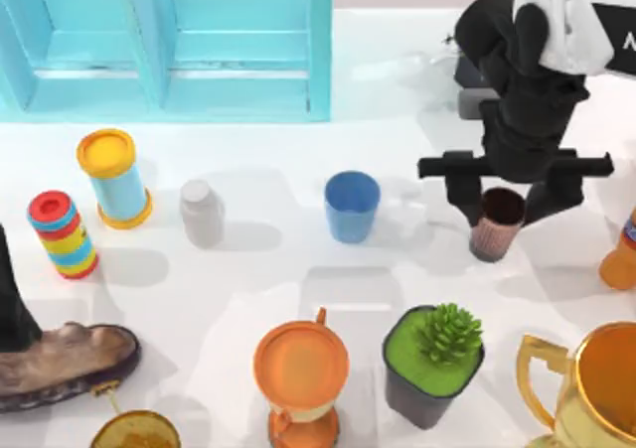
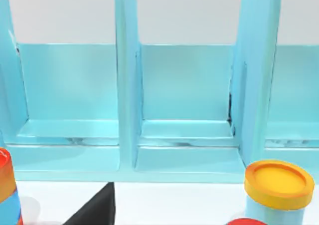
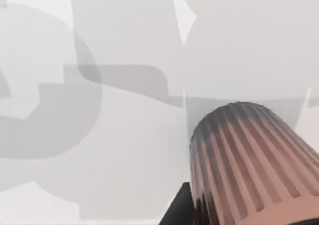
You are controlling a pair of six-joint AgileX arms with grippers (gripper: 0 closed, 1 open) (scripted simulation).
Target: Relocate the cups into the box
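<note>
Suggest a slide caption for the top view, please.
Right hand straddles the ribbed brown cup; blue cup waits before the turquoise box.

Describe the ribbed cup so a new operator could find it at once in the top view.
Start at the turquoise box along the table's far edge, then move to the table's right side, where the right gripper hangs. The ribbed cup stands upright between its jaws. Unlike the plain blue cup to its left, it is slimmer, pinkish-brown and ribbed outside, dark brown inside.

place: rendered tabletop scene | cue: flat white table [image 1: 278, 269], assorted props
</note>
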